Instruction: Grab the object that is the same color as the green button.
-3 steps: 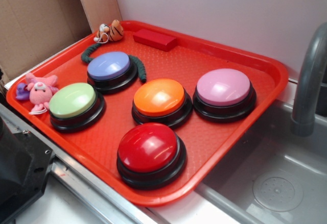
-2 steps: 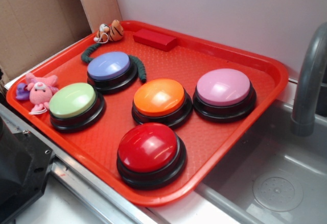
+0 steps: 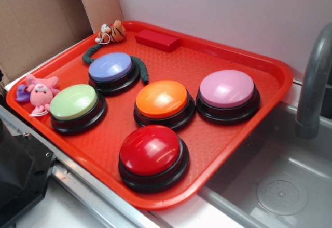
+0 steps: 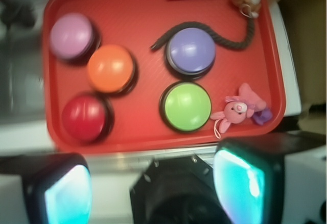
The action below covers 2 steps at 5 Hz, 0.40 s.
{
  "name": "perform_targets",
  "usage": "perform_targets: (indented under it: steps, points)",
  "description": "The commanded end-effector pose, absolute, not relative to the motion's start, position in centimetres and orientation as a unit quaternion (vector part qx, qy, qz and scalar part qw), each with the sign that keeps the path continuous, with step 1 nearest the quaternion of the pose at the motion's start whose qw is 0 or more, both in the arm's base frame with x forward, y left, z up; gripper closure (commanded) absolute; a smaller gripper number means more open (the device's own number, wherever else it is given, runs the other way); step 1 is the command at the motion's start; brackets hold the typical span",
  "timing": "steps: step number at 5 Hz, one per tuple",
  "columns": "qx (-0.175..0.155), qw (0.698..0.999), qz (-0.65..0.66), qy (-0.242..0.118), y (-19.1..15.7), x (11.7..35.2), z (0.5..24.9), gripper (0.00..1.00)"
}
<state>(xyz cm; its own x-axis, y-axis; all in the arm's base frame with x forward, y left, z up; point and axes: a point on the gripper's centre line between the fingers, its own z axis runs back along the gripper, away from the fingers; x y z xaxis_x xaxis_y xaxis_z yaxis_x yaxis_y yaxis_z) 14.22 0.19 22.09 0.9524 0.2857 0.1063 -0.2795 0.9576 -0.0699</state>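
The dark green rope-like snake toy (image 3: 141, 68) lies on the red tray (image 3: 272, 101), curving behind the blue-lilac button (image 3: 110, 66), with its other end (image 3: 88, 54) near the tiger plush. In the wrist view the snake (image 4: 230, 41) arcs over that button. The pale green button (image 3: 73, 102) stands at the tray's front left and also shows in the wrist view (image 4: 187, 105). My gripper (image 4: 153, 188) is open, its two cyan pads wide apart and empty, high above the tray's near edge and well clear of the snake.
An orange striped tiger plush (image 3: 113, 31) and a red block (image 3: 157, 39) lie at the tray's back. A pink plush (image 3: 40, 92) lies at the left edge. Orange (image 3: 161, 98), pink (image 3: 227, 88) and red (image 3: 150, 149) buttons stand on the tray. A sink (image 3: 280, 191) and faucet (image 3: 314, 82) are at the right.
Nothing on the tray has moved. A dark sliver now shows at the top left edge of the exterior view.
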Motion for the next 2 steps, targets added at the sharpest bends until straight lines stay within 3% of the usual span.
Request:
perform_targets:
  steps: [1,2]
  points:
    - [-0.032,0.926,0.365,-0.087,4.8,18.1,19.1,0.0]
    - [-0.019,0.874,0.478,-0.084,8.5,20.7,16.2,0.0]
